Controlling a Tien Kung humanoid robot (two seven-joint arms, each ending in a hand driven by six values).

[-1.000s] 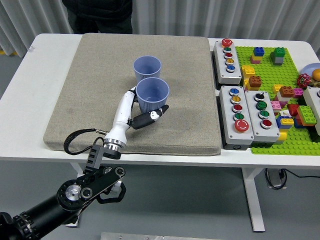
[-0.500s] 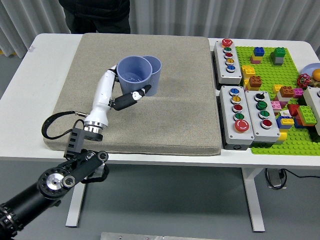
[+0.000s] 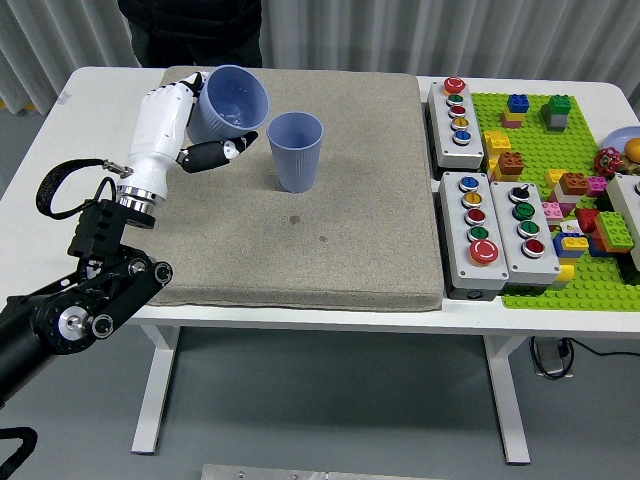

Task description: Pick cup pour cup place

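Since the half-second-earlier frame: left hand (image 3: 170, 125) has risen and swung toward the far-left part of the mat, and the held cup (image 3: 228, 104) has gone from near-upright to tilted, mouth now facing right and toward the camera. Two small dark spots on the mat were not visible before; cause unknown.

Near: white table (image 3: 60, 200) edge and grey mat (image 3: 300, 240) front are bare apart from those spots, which lie just in front of the standing cup (image 3: 295, 150). Left forearm enters from the lower left. Right arm not in view.

Mid: left hand is closed around the held cup, thumb across the near side and fingers wrapped behind it. The cup is lifted off the mat.

Key relation: standing cup lies to the right of the hand, upright, open end up. Held cup's long axis leans toward it, lip just left of and above its rim, not touching. Judgement: pour is under way or imminent; rims need closer alignment.

Far: a person in dark clothes stands behind the table.
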